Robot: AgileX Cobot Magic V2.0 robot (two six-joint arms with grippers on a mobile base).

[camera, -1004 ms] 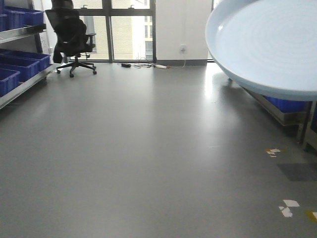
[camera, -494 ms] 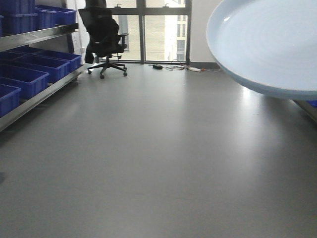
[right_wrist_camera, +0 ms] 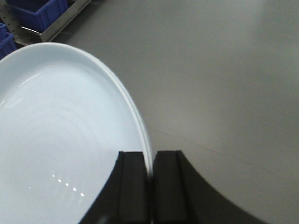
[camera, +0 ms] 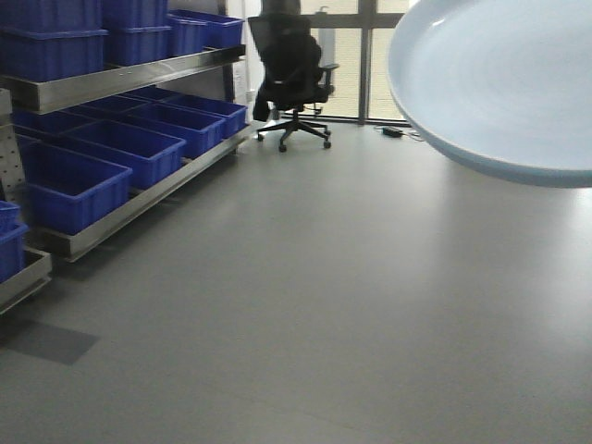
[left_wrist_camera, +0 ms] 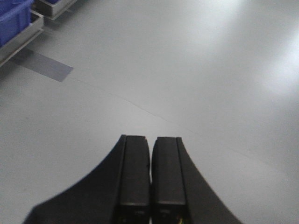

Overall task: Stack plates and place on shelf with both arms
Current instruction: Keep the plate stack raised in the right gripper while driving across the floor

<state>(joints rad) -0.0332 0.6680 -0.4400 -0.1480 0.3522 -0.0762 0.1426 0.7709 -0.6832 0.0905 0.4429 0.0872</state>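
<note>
Right end effector (right_wrist_camera: 149, 162) is pinching the plate (right_wrist_camera: 60, 140) by its rim, jaws narrowed onto the edge. The plate is hanging in the air, spreading leftward from the grip; one plate or two, cannot tell. Left end effector (left_wrist_camera: 150, 149) is hovering over the floor (left_wrist_camera: 187, 70), jaws pressed together, empty. The shelf (camera: 139, 79) is lying ahead-left, nearer the left arm, with blue bins (camera: 74, 185) filling it.

Storeroom / lab-type space: steel rack (camera: 120, 79) is holding rows of blue bins (camera: 139, 150), bare grey floor (camera: 324, 305) is running alongside the rack, office chair (camera: 291, 74) is sitting past the rack's far end, windows (camera: 344, 55) beyond.
</note>
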